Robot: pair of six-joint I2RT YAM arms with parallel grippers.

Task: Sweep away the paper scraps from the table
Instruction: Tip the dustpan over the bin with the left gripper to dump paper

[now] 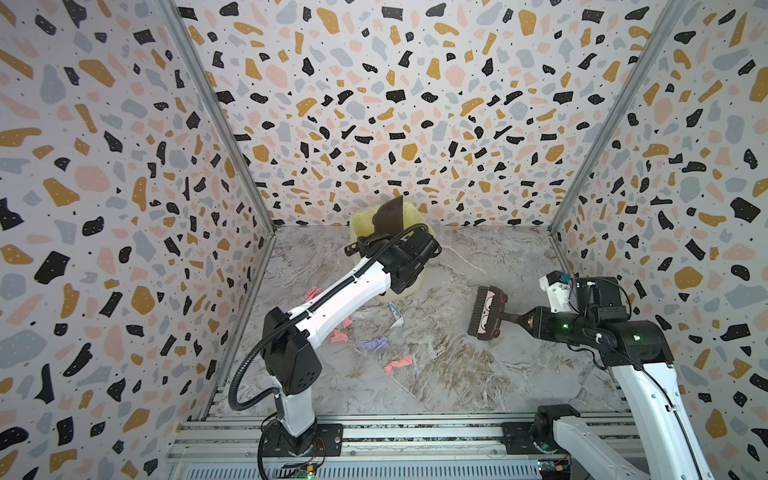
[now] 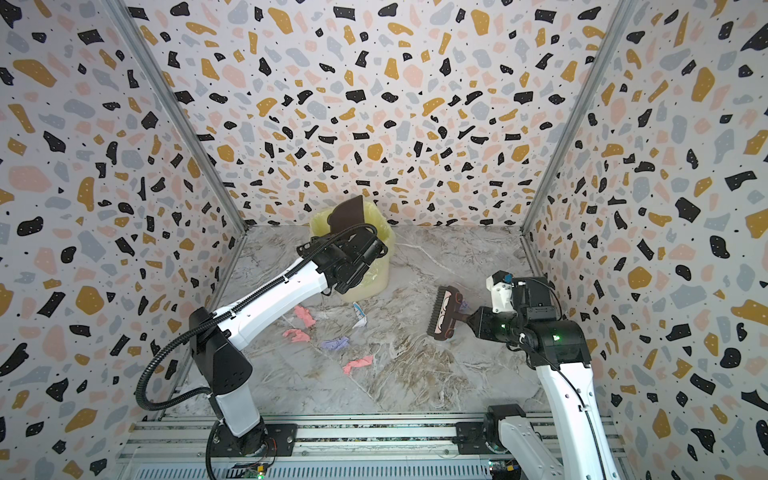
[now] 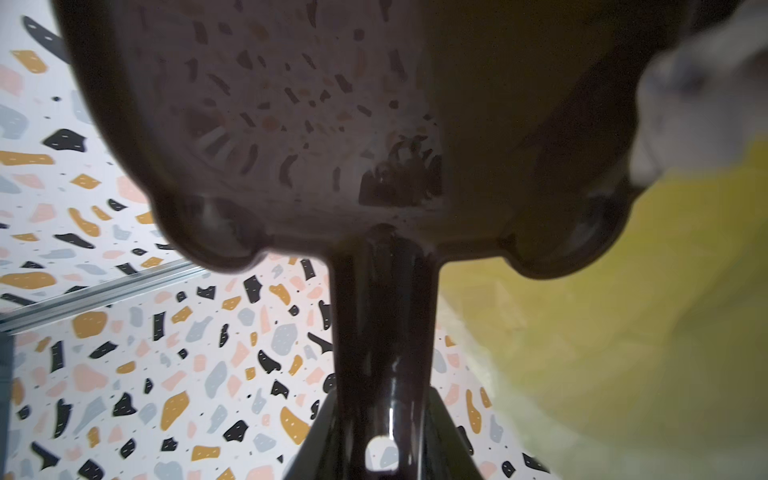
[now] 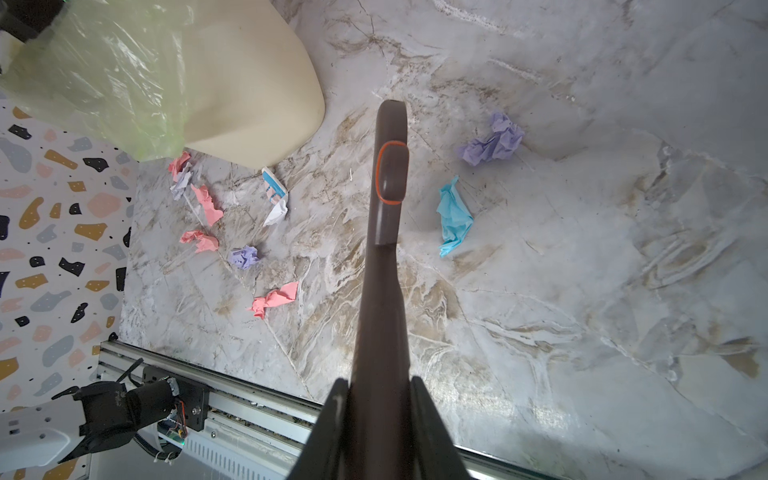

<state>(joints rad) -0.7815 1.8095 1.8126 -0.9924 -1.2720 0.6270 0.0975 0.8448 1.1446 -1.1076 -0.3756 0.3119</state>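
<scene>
The table (image 1: 478, 374) fills the lower middle of both top views. At its far edge, centre frame, stands a cream bin (image 1: 401, 293) with a yellow liner (image 1: 359, 224); its inside is hidden behind the dark brown dustpan (image 1: 390, 216), which the left gripper (image 3: 381, 411) clamps by the handle at the bin's mouth. Right of centre, the right gripper (image 1: 524, 322) is closed tight on the handle of a brown brush (image 1: 486, 311), and the paper scraps (image 1: 398, 364), pink, lilac, light blue and white, lie loose on the table just below the bin.

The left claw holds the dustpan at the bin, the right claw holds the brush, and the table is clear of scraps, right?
Not clear: paper scraps lie on the table, as the right wrist view shows. The rest is right.
</scene>
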